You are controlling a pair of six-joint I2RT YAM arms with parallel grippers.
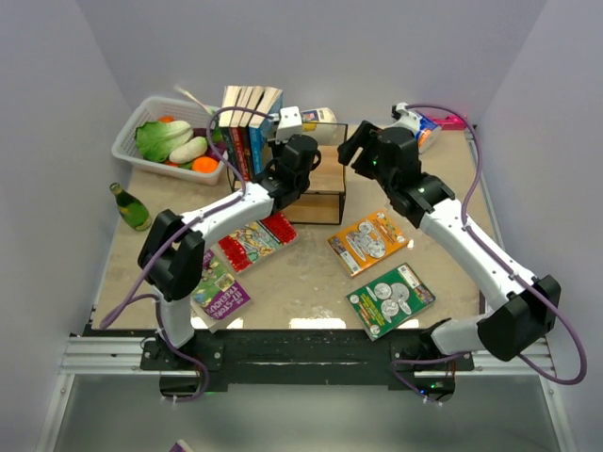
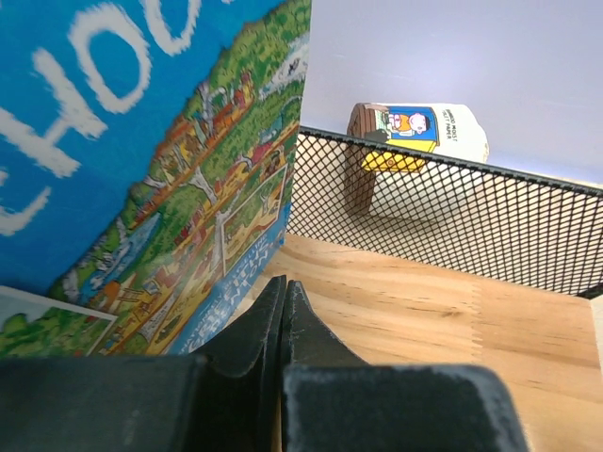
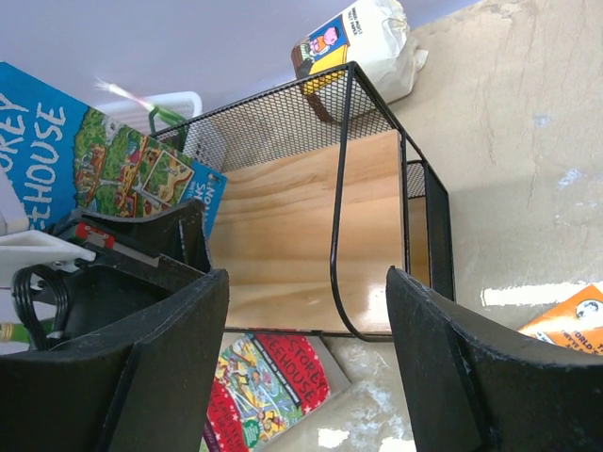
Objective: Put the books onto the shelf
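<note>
Several books [image 1: 250, 127] stand upright at the left end of the shelf [image 1: 325, 193], a black wire frame with a wooden board [image 2: 424, 311]. My left gripper [image 1: 283, 149] is shut and empty, its tips [image 2: 285, 287] low over the board beside the blue book [image 2: 141, 141]. My right gripper [image 1: 350, 143] hangs open above the shelf's right end; nothing is between its fingers [image 3: 306, 282]. On the table lie a red book [image 1: 256, 240], a purple book [image 1: 221, 297], an orange book [image 1: 369, 240] and a green book with coins [image 1: 391, 298].
A white basket [image 1: 127, 141] of vegetables stands at the back left, a green bottle [image 1: 132, 207] in front of it. A white packet [image 1: 320, 118] lies behind the shelf. More small items [image 1: 424, 127] sit at the back right corner.
</note>
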